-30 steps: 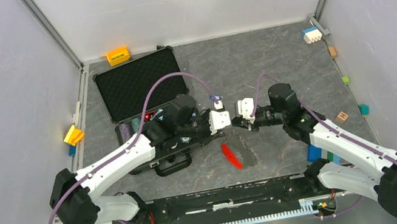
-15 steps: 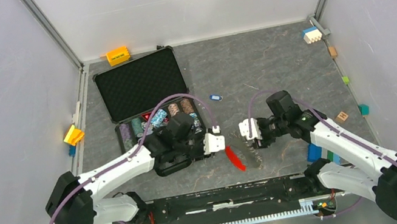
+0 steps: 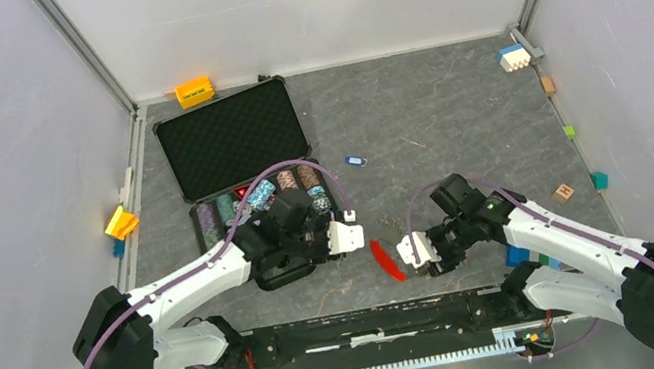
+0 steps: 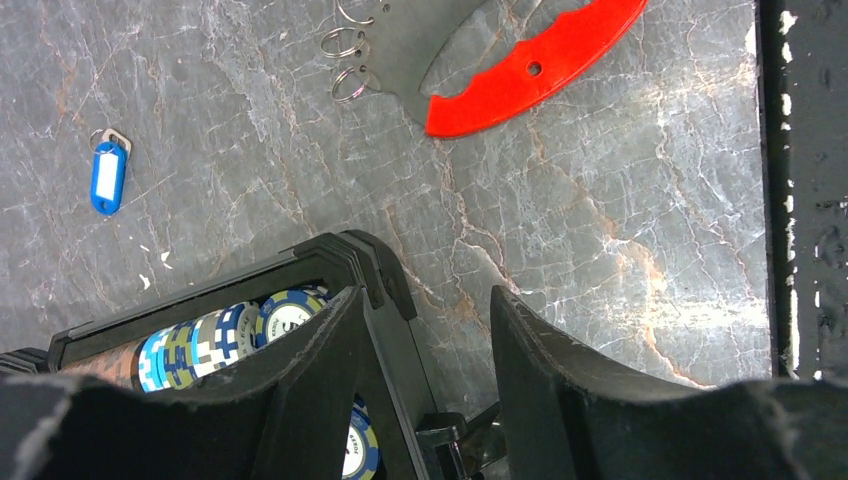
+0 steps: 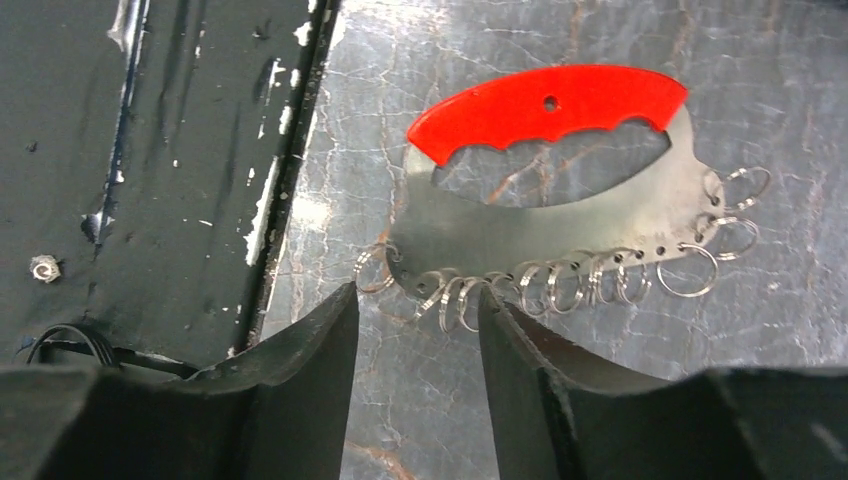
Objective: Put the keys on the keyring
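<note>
Keyring point(image 5: 530, 230) lies flat just past my right gripper point(image 5: 417, 300), jaws parted and empty, arm reaching low toward centre.

The keyring point(image 5: 520, 225) lies flat on the grey marbled table point(image 3: 452, 112), just ahead of the right gripper point(image 5: 415, 300). The blue key point(image 4: 107, 177) lies well beyond the left gripper point(image 4: 425, 300).

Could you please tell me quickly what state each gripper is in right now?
Left gripper: jaws open, holding nothing.
Right gripper: jaws open, holding nothing; the keyring lies free in front of it.
</note>
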